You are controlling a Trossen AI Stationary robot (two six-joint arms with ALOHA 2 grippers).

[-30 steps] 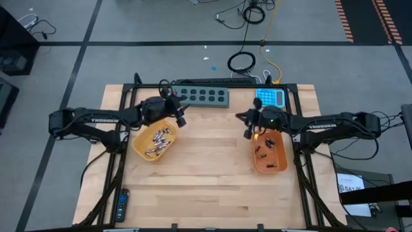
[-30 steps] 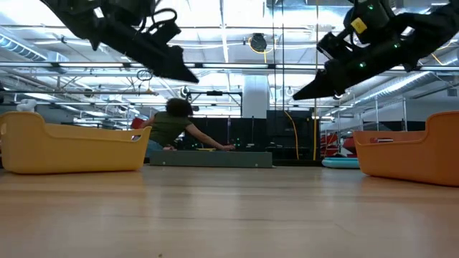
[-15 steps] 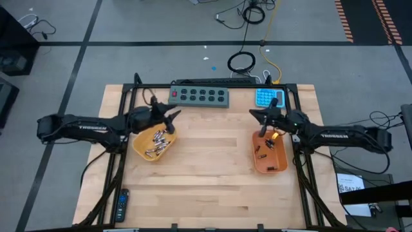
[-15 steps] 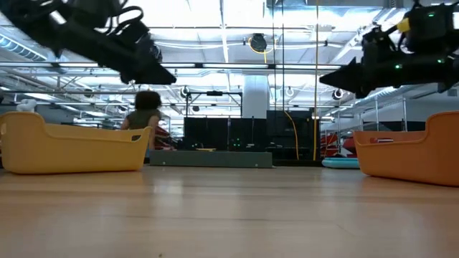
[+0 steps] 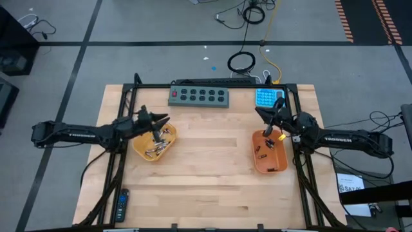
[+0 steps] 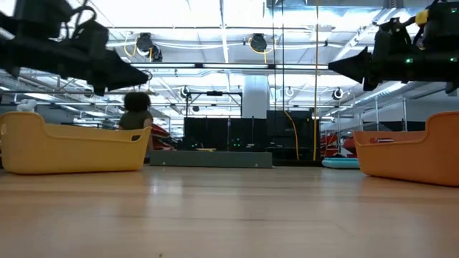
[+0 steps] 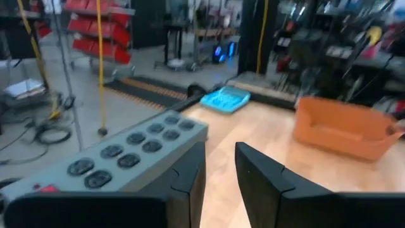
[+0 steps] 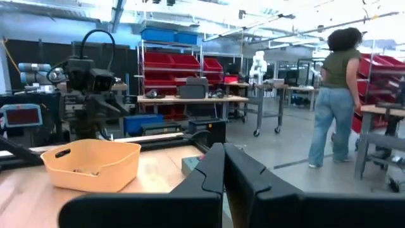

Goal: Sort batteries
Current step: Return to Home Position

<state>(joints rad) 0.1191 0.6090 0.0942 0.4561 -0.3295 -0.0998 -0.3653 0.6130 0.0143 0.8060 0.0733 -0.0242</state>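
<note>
Silvery batteries (image 5: 154, 145) lie in a heap in the yellow tray (image 5: 137, 147) on the table's left. A few dark batteries (image 5: 264, 149) lie in the orange tray (image 5: 259, 165) on the right. My left gripper (image 5: 159, 122) hangs level above the yellow tray's far edge, its fingers (image 7: 190, 174) a little apart with nothing between them. My right gripper (image 5: 273, 110) is level above the orange tray's far edge, shut and empty (image 8: 223, 171). In the low view both grippers (image 6: 142, 74) (image 6: 335, 68) hang well above the trays.
A grey power strip (image 5: 199, 96) lies along the far edge, with a blue calculator (image 5: 269, 97) to its right. A black remote (image 5: 121, 203) sits at the near left corner. Bare wood (image 5: 209, 148) lies between the trays. A person (image 8: 338, 95) stands in the room beyond the table.
Both arms have drawn back from the table's middle. My left gripper went toward the left edge and sank a little over the yellow tray. My right gripper went toward the right and far edges and tipped up from slanting down to about level.
</note>
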